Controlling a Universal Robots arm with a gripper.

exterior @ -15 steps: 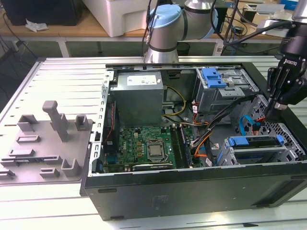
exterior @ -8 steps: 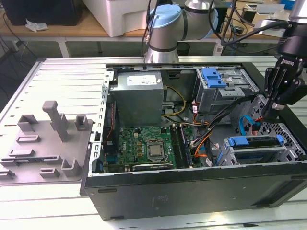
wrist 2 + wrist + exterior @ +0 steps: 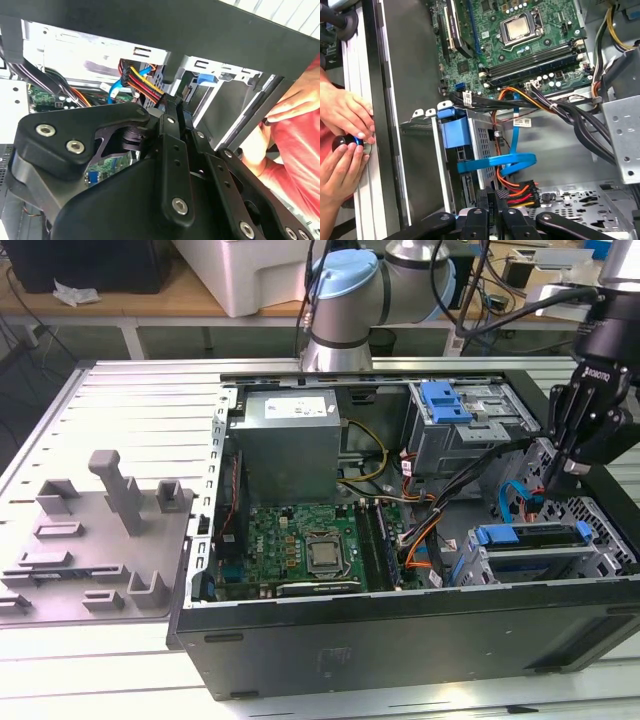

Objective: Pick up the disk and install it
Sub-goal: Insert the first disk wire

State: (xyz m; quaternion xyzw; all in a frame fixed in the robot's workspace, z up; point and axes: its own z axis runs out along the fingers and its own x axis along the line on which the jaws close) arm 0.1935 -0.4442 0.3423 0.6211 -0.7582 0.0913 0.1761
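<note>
The disk (image 3: 530,536) sits in the drive cage at the near corner of the open computer case on the exterior view's right. Its blue carrier faces up and its metal body is mostly hidden. In the first wrist view the carrier's blue handle (image 3: 455,131) stands against the cage wall. My gripper (image 3: 553,483) hangs just behind that cage, fingers nearly closed with something thin between them. In both wrist views my gripper (image 3: 491,196) (image 3: 172,102) is right beside a plug with red, yellow and black wires (image 3: 522,192). A flat blue cable (image 3: 495,164) loops past it.
A second drive cage with a blue tab (image 3: 445,400) stands at the back. The motherboard (image 3: 300,540) and thick cable bundles (image 3: 570,107) fill the case's middle. A person's hands (image 3: 345,130) rest on the case's outer edge. A grey fixture plate (image 3: 100,530) lies at the exterior view's left.
</note>
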